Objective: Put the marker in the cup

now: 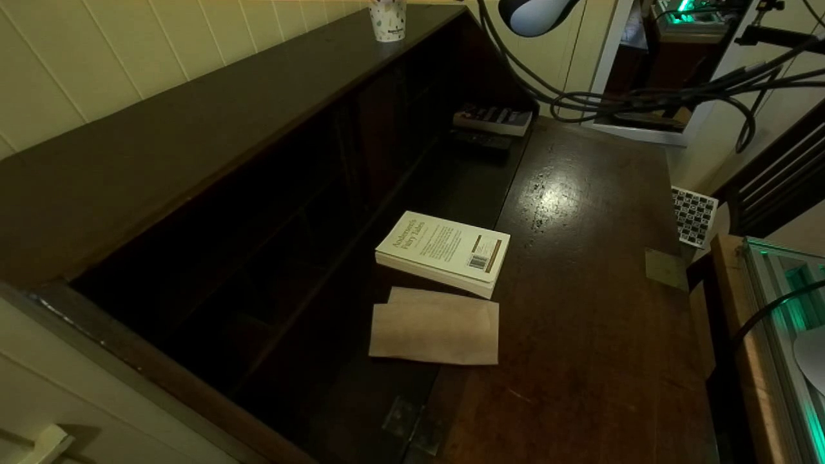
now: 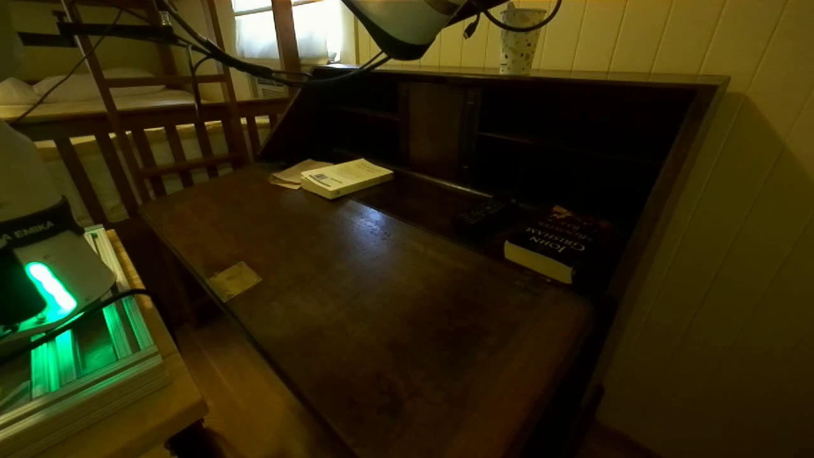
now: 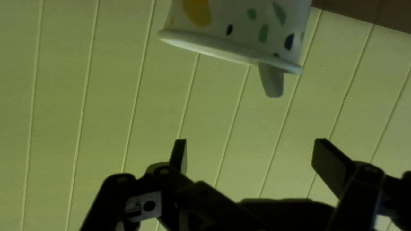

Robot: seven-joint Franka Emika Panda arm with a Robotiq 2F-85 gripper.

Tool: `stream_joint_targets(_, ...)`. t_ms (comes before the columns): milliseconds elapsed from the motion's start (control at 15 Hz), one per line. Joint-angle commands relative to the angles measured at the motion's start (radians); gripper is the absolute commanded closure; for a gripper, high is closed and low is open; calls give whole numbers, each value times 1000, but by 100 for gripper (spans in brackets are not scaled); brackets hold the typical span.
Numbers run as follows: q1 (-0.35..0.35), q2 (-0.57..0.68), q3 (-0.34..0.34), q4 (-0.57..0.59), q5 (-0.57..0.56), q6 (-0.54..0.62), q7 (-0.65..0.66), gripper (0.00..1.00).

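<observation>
The cup (image 1: 388, 23) is white with coloured spots and stands upright on top of the dark desk hutch. It also shows in an exterior view (image 2: 519, 41). In the wrist view the cup (image 3: 239, 30) appears upside down at the top. A grey stub, which looks like the marker (image 3: 273, 81), sticks out past the cup's rim; the rest of it is hidden inside the cup. My gripper (image 3: 250, 144) is open with nothing between its fingers. It is apart from the cup and marker, facing the panelled wall. The gripper is out of frame in both exterior views.
On the desk (image 1: 580, 309) lie a white book (image 1: 445, 251), folded brown paper (image 1: 438, 332), a dark thick book (image 2: 550, 245) and a black object (image 2: 486, 213). The hutch top (image 1: 225, 96) rises behind. Cables (image 1: 638, 100) hang from the arm.
</observation>
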Motion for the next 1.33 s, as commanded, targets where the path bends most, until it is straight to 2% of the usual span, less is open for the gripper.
stream_joint_targets(0, -8, -64, 1, -58, -36, -20, 46, 0)
stream_joint_targets(800, -16, -187, -7, -171, -130, -54, 136, 0)
stream_joint_targets(1267, -31, -255, -11, -224, -241, -74, 240, 0)
